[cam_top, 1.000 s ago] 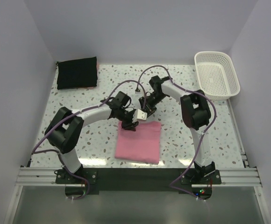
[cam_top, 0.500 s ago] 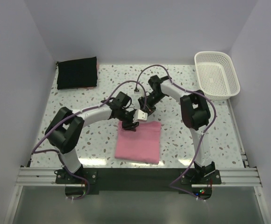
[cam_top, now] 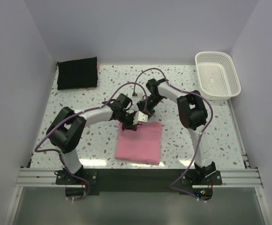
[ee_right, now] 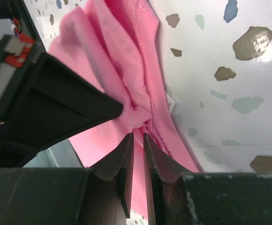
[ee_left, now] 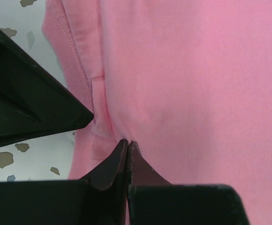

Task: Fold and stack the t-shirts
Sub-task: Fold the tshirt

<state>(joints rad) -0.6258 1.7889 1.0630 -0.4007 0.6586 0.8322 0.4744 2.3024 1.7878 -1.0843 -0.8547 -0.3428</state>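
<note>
The pink t-shirt (cam_top: 139,143) lies folded into a rectangle on the table in front of the arm bases. My left gripper (cam_top: 130,123) is at its far left edge, jaws pressed together on a fold of pink cloth (ee_left: 183,79) at their tips (ee_left: 127,142). My right gripper (cam_top: 143,116) is close beside it at the far edge, jaws nearly closed on a bunched bit of pink hem (ee_right: 140,115). The black folded garment (cam_top: 77,72) lies flat at the far left corner, apart from both grippers.
A white lattice basket (cam_top: 217,75) stands at the far right corner. The two grippers nearly touch; each shows as a dark wedge in the other's wrist view (ee_left: 28,98) (ee_right: 56,108). Purple cables loop above both arms. White walls enclose the speckled table (cam_top: 183,136).
The right arm's forearm and wrist have shifted slightly left toward the left gripper. The pink t-shirt and the left arm have hardly moved.
</note>
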